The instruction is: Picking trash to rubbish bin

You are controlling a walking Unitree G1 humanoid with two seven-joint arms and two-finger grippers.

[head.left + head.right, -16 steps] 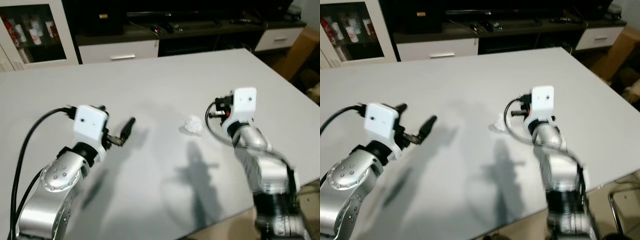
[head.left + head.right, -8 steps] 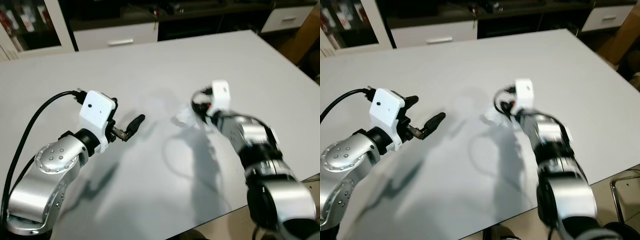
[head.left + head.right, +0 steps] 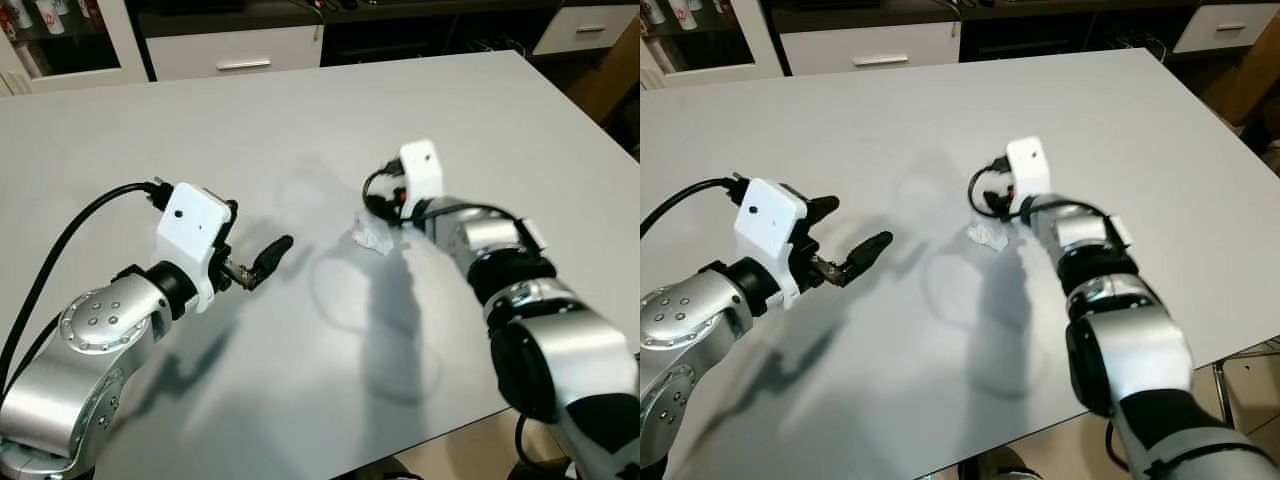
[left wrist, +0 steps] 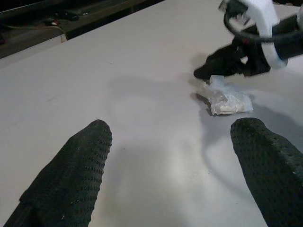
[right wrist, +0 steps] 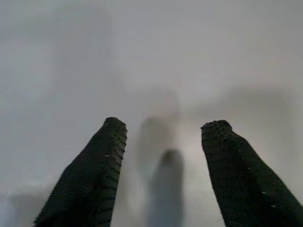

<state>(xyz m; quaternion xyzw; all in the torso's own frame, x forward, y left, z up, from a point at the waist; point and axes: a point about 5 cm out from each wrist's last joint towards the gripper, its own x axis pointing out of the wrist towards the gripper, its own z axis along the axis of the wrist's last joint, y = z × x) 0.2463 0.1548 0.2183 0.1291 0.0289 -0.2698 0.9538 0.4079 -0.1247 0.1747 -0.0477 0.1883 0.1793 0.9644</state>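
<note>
A small crumpled white piece of trash [image 3: 372, 237] lies on the pale grey table [image 3: 520, 110], right of its middle. My right gripper [image 3: 380, 208] is low over the table just beyond the trash, and its fingers stand open in the right wrist view [image 5: 163, 137] with bare tabletop between them. In the left wrist view its black fingertips [image 4: 204, 72] sit right next to the trash [image 4: 229, 100]. My left gripper [image 3: 252, 235] hovers open to the left, pointing toward the trash with nothing between its fingers [image 4: 71, 175].
A low cabinet with a white drawer [image 3: 235, 50] runs behind the table's far edge. A brown cardboard box [image 3: 622, 70] stands past the table's right side, and a metal chair leg [image 3: 1240, 375] shows below the near right corner.
The camera has tilted down and closer to the table. My right arm has reached down, bringing its gripper up to the trash. The left gripper has moved right, nearer the trash.
</note>
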